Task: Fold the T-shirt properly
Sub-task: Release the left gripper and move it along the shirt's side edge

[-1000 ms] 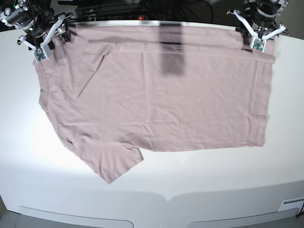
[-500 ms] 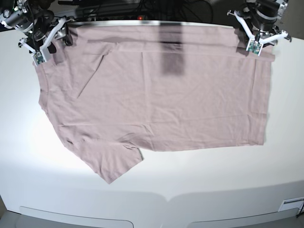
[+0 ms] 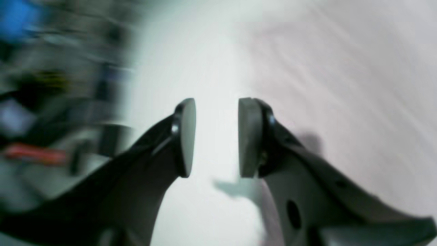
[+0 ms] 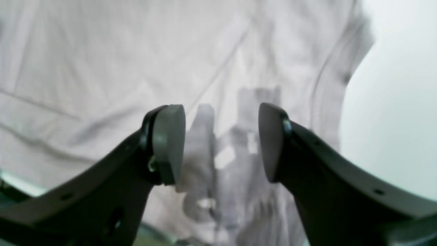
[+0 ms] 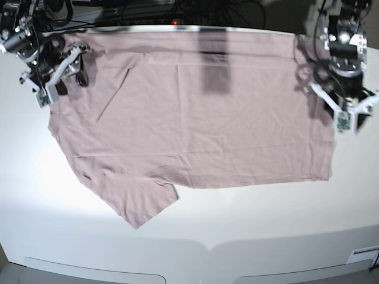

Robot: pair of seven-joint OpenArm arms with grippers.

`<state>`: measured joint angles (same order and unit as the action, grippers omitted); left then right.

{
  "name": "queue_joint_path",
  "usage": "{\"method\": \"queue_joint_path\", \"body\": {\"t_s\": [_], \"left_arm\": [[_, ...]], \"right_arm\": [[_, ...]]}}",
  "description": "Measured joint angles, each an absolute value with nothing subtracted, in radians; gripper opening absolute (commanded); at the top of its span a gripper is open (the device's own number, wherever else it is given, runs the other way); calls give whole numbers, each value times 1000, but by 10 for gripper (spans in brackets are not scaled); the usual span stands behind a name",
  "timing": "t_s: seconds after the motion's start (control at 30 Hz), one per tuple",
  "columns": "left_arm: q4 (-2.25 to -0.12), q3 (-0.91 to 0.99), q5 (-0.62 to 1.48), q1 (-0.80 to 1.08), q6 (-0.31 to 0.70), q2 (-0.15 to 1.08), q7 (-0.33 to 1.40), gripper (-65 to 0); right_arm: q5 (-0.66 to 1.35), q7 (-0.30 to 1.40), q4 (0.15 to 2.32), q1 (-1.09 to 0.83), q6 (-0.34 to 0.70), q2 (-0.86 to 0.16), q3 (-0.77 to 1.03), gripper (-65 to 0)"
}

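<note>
The dusty pink T-shirt [image 5: 195,118] lies spread flat on the white table [image 5: 266,225], with one sleeve [image 5: 142,204] pointing to the front left. My left gripper [image 5: 343,115] hovers at the shirt's right edge. In the blurred left wrist view it [image 3: 216,136] is open and empty over bare table, with the shirt [image 3: 341,68] to its right. My right gripper [image 5: 50,89] is at the shirt's far left corner. In the right wrist view it [image 4: 222,143] is open and empty just above the shirt [image 4: 102,68], casting its shadow on the cloth.
Dark cables and equipment [image 5: 177,12] run along the table's far edge. A dark shadow band [image 5: 214,65] falls on the shirt's top middle. Bare table lies in front of the shirt and at both sides.
My left gripper has moved forward along the shirt's right edge, away from the far corner. My right gripper has moved slightly forward. Both are open. The shirt lies still.
</note>
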<state>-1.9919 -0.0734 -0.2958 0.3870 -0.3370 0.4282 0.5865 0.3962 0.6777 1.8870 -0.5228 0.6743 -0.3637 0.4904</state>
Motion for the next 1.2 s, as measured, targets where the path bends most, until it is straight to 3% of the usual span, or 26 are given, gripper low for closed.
{"method": "queue_joint_path", "body": {"t_s": [0.13,0.27,0.43,0.5,0.7,0.97,1.2], "left_arm": [[-1992,-75,-358,357,-457,424,591,-448],[-1992,-75,-368,357,-445,424,603,-448],[-1991,-79,-287,308,-128,422,670,-447],[-1989,-79,-209,257,-48,421,670,-442],[-1832,-77,-94,59,56,424,679,-346],[-1251,-78,101,-288,250,420,754,-223],[-885,-75,265,-589,332,422,764,-218]], "right_arm": [[396,677,1887,-511,674,-363,490,-305],[397,658,1887,-510,674,-363,490,-305],[481,727,1887,-503,674,-362,490,-305],[490,741,1887,-498,674,-363,490,-305],[496,786,1887,-496,674,-363,490,-305],[500,813,1887,-478,674,-363,490,-305],[571,915,1887,-403,673,-363,490,-305]]}}
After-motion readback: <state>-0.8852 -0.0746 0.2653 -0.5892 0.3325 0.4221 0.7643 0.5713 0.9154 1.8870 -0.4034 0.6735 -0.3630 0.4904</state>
